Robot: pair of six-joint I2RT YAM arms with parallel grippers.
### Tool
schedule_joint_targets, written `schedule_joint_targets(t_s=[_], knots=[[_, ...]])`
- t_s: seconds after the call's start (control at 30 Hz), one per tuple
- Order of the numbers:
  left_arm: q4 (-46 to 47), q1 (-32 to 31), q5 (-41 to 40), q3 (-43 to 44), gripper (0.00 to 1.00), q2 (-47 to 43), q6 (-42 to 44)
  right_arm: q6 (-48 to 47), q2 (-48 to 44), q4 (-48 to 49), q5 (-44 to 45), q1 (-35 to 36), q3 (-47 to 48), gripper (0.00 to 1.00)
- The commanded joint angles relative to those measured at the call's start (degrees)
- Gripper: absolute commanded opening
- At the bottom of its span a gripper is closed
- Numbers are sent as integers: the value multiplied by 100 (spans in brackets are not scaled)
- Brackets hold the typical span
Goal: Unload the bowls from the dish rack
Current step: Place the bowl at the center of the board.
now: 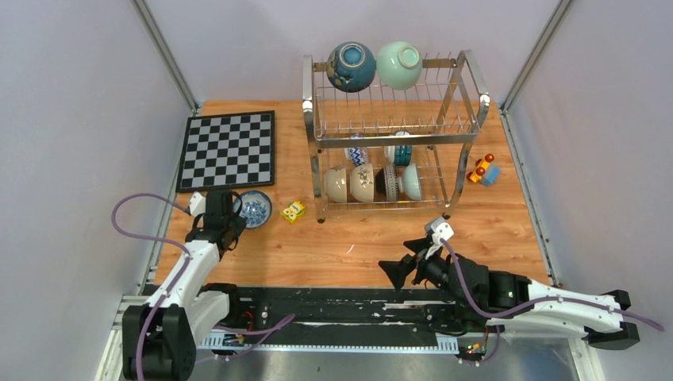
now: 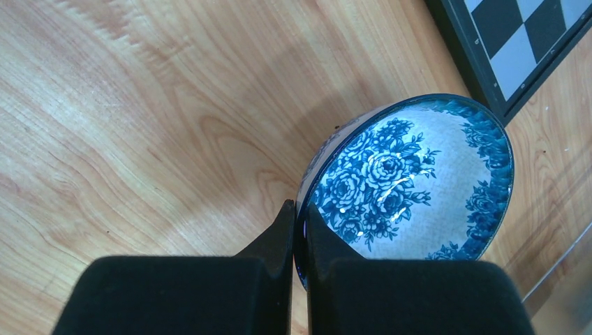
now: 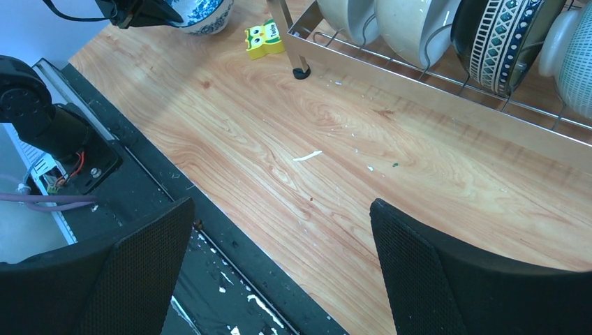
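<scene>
Blue-floral bowl (image 2: 419, 188) — left gripper (image 2: 299, 218) clamped on rim | chessboard (image 2: 516, 42) just beside | right gripper (image 3: 280, 206) jaws apart | yellow block (image 3: 264, 40) near dish rack (image 3: 447, 98)

I have open tabletop (image 1: 357, 246) in front of the dish rack (image 1: 393, 135); left of it a yellow block (image 1: 293, 211), blue-flowered bowl (image 1: 255, 208) and chessboard (image 1: 228, 149) obstruct, right a toy car (image 1: 482, 171), atop 2 bowls (image 1: 351, 66)

Table (image 1: 333, 246): dish rack (image 1: 308, 87) far centre, two bowls (image 1: 351, 66) on upper tier, more bowls (image 1: 362, 182) in lower tier; chessboard (image 1: 228, 149) far left, single bowl (image 1: 255, 208) before its near right corner; block (image 1: 294, 211) between single bowl and rack; toy car (image 1: 482, 171) right of rack.
</scene>
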Motion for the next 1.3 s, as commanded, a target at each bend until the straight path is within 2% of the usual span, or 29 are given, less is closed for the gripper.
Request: schedule_joint_targets(t_s=[0.0, 0.17, 0.37, 0.8, 0.9, 0.97, 1.03, 1.13, 1.27], knots=[[424, 99, 133, 49, 0, 162, -179, 59, -39, -113, -10, -55, -18, 100], [417, 99, 122, -19, 1, 209, -171, 133, 94, -107, -93, -55, -24, 99], [373, 284, 89, -56, 19, 304, -111, 134, 218, -38, -176, -60, -44, 99], [168, 299, 268, -18, 35, 118, 35, 82, 320, 52, -145, -53, -15, 99], [-70, 297, 385, 126, 46, -183, 97, 61, 325, 52, 7, -60, 42, 99], [-310, 298, 452, 365, 71, -398, 324, -86, 346, 51, 89, -55, 121, 99], [-627, 293, 501, 690, 83, -613, 649, -338, 375, 52, 142, -60, 280, 99], [-1036, 293, 632, 1184, 92, -918, 1244, -850, 459, 91, 339, -60, 617, 97], [-1263, 277, 763, 1584, 96, -1391, 1905, -1470, 635, 409, 635, -60, 1056, 91]])
